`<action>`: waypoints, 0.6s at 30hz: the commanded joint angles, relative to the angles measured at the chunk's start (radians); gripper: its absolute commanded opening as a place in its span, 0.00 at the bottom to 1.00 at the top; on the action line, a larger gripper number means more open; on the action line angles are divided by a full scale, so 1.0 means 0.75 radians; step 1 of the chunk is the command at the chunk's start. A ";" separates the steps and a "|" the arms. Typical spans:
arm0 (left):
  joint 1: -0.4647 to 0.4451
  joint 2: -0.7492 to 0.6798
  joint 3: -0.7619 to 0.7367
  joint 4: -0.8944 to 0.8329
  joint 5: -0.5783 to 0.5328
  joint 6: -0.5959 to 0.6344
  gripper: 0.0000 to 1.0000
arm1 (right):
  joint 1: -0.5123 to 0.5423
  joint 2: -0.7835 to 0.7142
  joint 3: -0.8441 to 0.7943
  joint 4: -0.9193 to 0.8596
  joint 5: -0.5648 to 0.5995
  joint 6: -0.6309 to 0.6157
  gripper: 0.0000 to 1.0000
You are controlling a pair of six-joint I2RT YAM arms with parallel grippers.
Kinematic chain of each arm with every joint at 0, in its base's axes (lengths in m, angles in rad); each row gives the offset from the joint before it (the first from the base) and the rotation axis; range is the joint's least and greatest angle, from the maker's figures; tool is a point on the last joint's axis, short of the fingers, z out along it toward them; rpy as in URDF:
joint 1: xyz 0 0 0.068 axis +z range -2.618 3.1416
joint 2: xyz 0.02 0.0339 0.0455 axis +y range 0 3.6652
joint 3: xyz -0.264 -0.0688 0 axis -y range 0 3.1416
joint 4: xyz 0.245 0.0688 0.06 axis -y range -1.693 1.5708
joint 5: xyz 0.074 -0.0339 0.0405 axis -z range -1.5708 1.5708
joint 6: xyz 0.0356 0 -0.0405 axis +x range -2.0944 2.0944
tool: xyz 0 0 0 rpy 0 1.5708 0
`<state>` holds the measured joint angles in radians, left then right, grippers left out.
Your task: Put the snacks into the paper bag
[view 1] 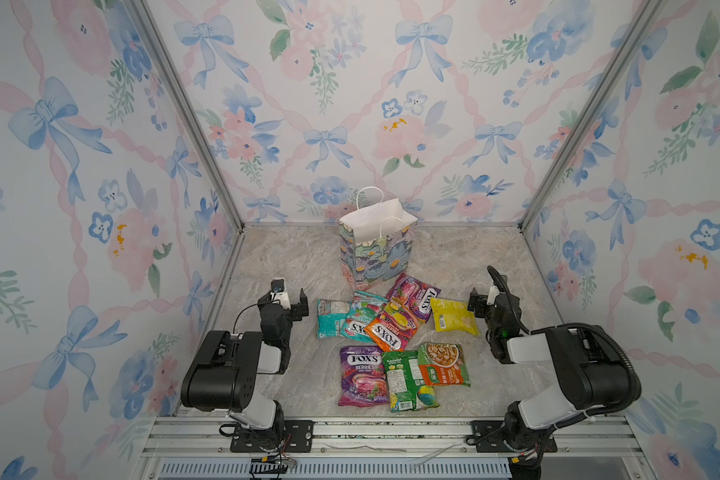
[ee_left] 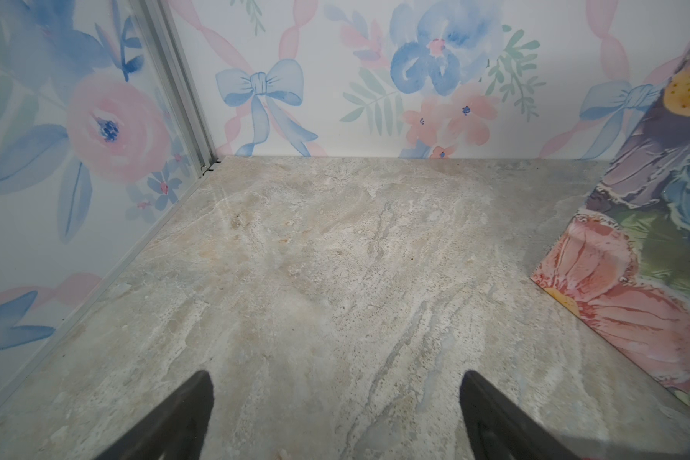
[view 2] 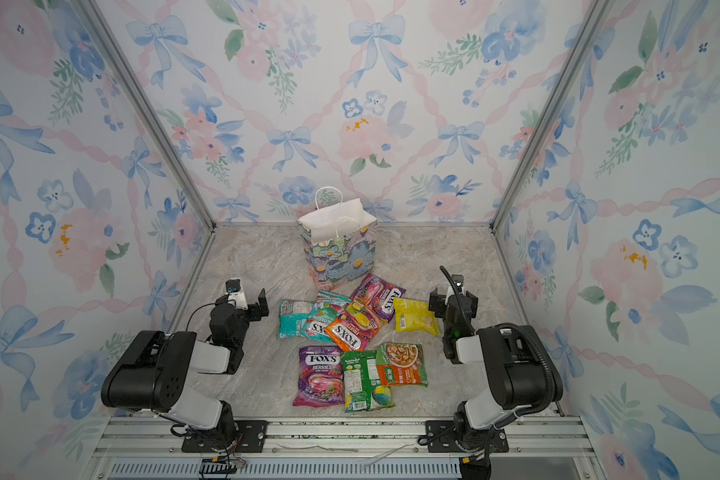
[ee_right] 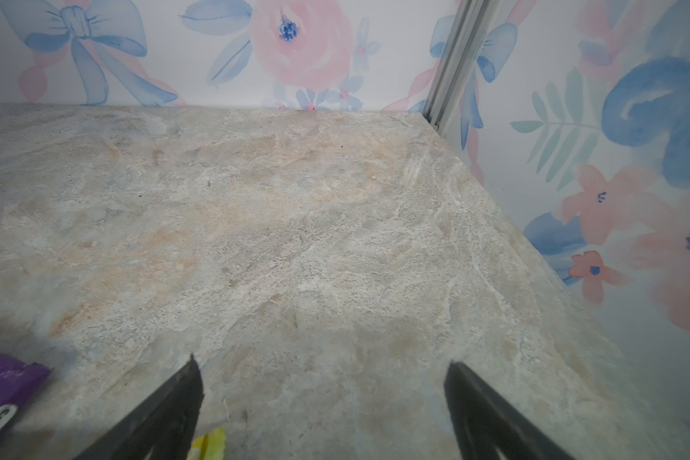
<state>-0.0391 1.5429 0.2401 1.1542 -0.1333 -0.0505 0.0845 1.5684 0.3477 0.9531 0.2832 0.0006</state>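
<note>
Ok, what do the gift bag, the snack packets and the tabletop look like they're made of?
Paper bag: probably stiff paper, white inside, painted-look floral print outside. Snacks: thin glossy plastic film, judging by glare and crinkles. Table: grey-beige veined stone look; real stone or printed laminate, cannot tell.

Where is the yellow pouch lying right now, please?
In both top views the yellow pouch lies flat right of centre, between the rear purple FOX'S packet and the open right pincer.

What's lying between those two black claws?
In both top views: two teal packets, an orange packet, a purple packet and a yellow pouch, between left gripper and right gripper.
</note>
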 commanded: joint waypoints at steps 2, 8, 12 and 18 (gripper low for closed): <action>-0.001 0.006 0.019 -0.010 -0.002 0.025 0.98 | -0.012 -0.017 0.029 0.007 -0.012 0.025 0.97; -0.001 0.006 0.019 -0.009 -0.003 0.024 0.98 | -0.012 -0.017 0.027 0.010 -0.012 0.025 0.97; -0.001 0.002 0.017 -0.007 -0.002 0.025 0.98 | -0.012 -0.019 0.024 0.017 -0.007 0.027 0.97; -0.013 -0.172 0.150 -0.392 -0.071 -0.001 0.98 | 0.031 -0.223 0.079 -0.259 0.200 0.039 0.97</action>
<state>-0.0414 1.5017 0.2710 1.0550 -0.1398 -0.0444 0.0875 1.5120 0.3481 0.9092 0.3084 0.0082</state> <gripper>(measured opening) 0.980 0.966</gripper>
